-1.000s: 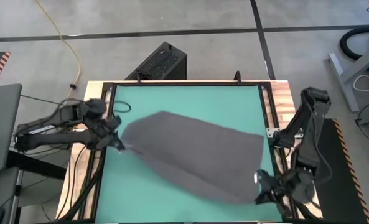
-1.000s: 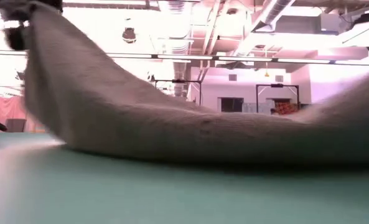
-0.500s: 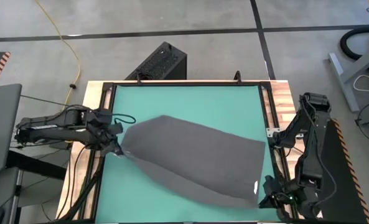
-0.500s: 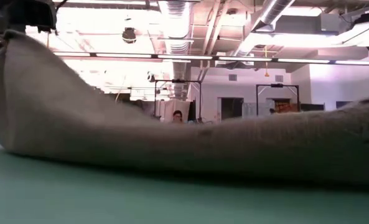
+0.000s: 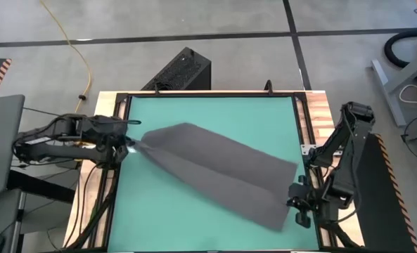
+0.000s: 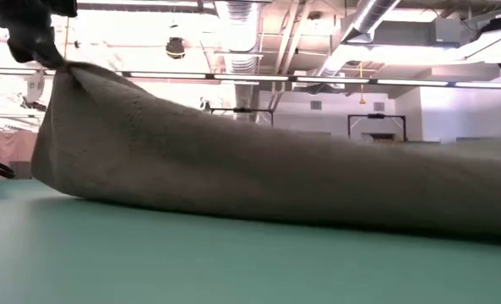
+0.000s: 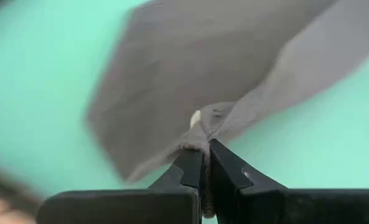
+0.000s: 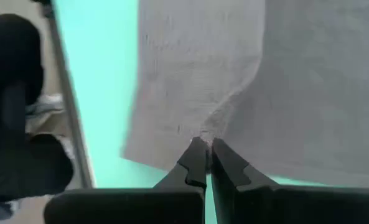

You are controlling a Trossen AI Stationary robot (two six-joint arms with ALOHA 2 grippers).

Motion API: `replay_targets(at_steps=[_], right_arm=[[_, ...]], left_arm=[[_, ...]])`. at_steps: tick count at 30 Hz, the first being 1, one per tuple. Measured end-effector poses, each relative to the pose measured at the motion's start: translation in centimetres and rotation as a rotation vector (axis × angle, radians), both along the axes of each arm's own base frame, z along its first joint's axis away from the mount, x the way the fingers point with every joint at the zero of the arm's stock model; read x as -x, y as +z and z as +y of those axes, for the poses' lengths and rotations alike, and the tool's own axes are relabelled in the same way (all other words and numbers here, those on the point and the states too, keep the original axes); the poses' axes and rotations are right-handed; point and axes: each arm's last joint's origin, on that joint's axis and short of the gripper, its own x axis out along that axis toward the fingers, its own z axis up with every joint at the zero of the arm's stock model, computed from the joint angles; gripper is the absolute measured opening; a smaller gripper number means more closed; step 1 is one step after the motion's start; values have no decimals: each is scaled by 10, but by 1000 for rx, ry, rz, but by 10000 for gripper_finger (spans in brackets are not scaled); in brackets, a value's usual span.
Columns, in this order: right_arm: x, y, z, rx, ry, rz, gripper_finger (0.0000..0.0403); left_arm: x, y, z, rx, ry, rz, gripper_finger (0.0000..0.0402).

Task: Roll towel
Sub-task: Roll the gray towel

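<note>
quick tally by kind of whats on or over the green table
towel: 1
grippers: 2, the left gripper and the right gripper, each shut on a towel corner
total: 3

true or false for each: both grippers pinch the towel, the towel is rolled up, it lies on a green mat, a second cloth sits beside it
1. Both grippers pinch the towel: true. The left gripper and the right gripper are each shut on an opposite end.
2. The towel is rolled up: false. It is stretched between the grippers with one long fold, not rolled.
3. It lies on a green mat: true.
4. A second cloth sits beside it: false. The towel is the only cloth in view.
</note>
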Motion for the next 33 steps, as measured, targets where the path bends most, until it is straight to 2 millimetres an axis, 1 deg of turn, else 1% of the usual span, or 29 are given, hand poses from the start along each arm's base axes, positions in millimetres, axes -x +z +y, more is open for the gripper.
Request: replay_targets(at_steps=[3, 6, 9, 13, 17, 25, 28, 33], right_arm=[[-2, 0, -2, -5, 1, 31, 23], [-3, -1, -2, -7, 4, 37, 24], [-2, -1, -2, 4, 3, 38, 24], [-3, -2, -8, 59, -29, 22, 24], [-7, -3, -18, 125, -70, 47, 24], [-15, -6, -43, 295, -170, 143, 24], [-18, -11, -51, 318, -200, 201, 24], [-20, -25, -64, 317, -257, 321, 24]], left_arm=[[7, 0, 2, -71, 78, 58, 0], [8, -1, 4, -101, 109, 76, 0], [6, -3, 4, -93, 105, 65, 0], [0, -8, 4, -84, 96, 72, 0], [-7, -15, 7, -150, 139, 70, 0], [-25, -29, 12, -296, 188, 37, 0], [-30, -34, 13, -313, 182, 46, 0], [-37, -38, 18, -320, 216, 97, 0]])
